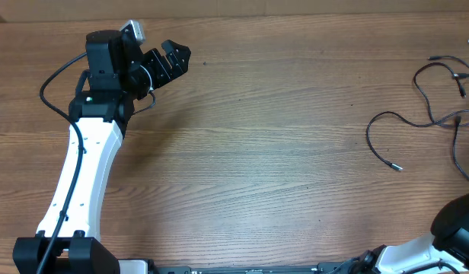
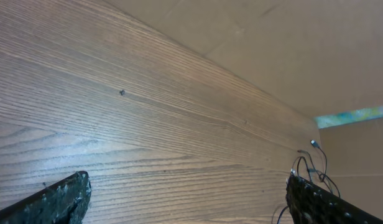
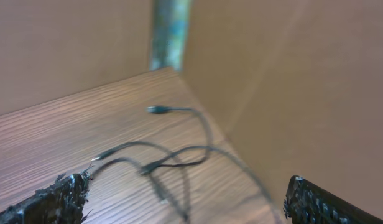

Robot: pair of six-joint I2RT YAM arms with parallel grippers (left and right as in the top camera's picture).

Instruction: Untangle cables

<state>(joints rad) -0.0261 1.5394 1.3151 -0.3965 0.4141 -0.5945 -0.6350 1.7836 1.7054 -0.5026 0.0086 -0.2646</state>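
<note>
The cables [image 1: 436, 122] are thin black cords lying in a loose tangle at the table's far right edge. One end with a small plug [image 1: 397, 167] loops out to the left. My left gripper [image 1: 173, 57] is open and empty at the far left back, well away from them. In the left wrist view its fingers [image 2: 188, 199] are spread wide over bare wood, with the cables [image 2: 309, 165] small in the distance. In the right wrist view my right gripper [image 3: 185, 199] is open and empty just short of the blurred cables [image 3: 179, 152]. One plug [image 3: 155, 110] lies beyond them.
A brown cardboard wall [image 3: 291, 81] stands close behind the cables along the table's right side and also runs along the back [image 2: 272, 43]. Only the right arm's body [image 1: 457, 221] shows at the overhead's bottom right corner. The wooden table [image 1: 257, 152] spans between the arms.
</note>
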